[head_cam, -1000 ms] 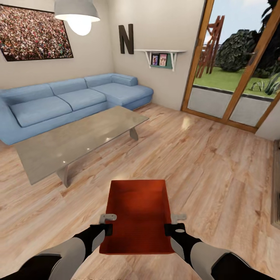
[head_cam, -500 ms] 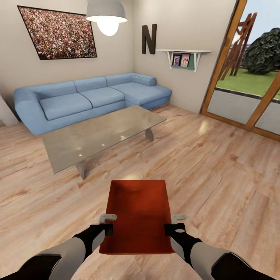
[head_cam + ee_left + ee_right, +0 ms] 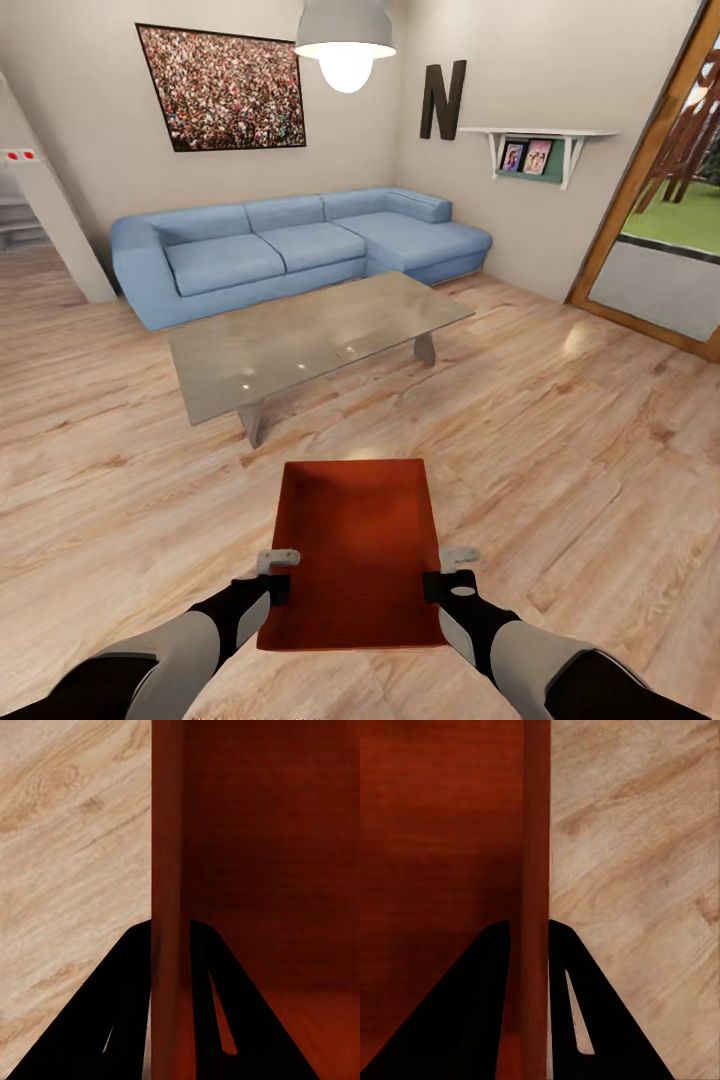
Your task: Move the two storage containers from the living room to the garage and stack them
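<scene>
- One orange-red storage container is being held in the lower centre of the head view, above the light wood-plank floor of the living room.
- Its left long wall is being clamped by the left pincer; in the left wrist view the wall is being shown running between the two dark fingers, one outside and one inside the container.
- Its right long wall is being clamped by the right pincer; in the right wrist view the wall is likewise being shown passing between the dark fingers.
- Both pincers are thus being kept clenched on the container, one at each side, near its nearer end.
- The container is being carried roughly level, its open top facing up and its flat bottom bare.
- A glass coffee table is being shown in the middle of the head view, beyond the container and well apart from it.
- A blue sectional sofa is being shown behind the table, along the far wall.
- A large dark letter N is being shown on the wall at upper right of centre, beside a small white shelf.
- A framed crowd picture is being shown at upper left, and a hanging lamp at top centre.
- A wood-framed glass door is being shown at the right edge.
</scene>
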### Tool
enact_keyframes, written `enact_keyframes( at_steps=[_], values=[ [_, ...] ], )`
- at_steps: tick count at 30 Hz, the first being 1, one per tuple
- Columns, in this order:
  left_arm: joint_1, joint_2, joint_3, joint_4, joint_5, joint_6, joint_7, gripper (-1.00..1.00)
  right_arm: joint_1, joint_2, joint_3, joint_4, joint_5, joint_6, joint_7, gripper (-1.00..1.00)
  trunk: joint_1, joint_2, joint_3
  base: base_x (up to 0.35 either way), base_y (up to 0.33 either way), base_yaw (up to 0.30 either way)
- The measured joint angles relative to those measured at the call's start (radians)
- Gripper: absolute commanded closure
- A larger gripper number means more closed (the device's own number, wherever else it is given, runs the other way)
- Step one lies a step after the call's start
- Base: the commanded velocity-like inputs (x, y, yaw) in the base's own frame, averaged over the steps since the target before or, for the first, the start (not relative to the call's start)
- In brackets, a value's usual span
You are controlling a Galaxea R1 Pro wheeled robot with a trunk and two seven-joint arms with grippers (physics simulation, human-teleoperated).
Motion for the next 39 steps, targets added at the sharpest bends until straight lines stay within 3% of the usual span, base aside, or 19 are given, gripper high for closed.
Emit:
enact_keyframes(
  at_steps=[26, 39],
  values=[
    [0.000, 0.000, 0.002, 0.001, -0.002, 0.000, -0.001, 1.00, 0.000, 0.000, 0.000, 0.001, -0.001, 0.000, 0.000, 1.00, 0.000, 0.000, 0.000, 0.000, 0.000, 0.291],
    [0.000, 0.000, 0.002, 0.001, -0.002, 0.003, -0.001, 1.00, 0.000, 0.000, 0.000, 0.000, -0.001, 0.003, 0.000, 1.00, 0.000, 0.000, 0.000, 0.000, 0.000, 0.031]
  ],
)
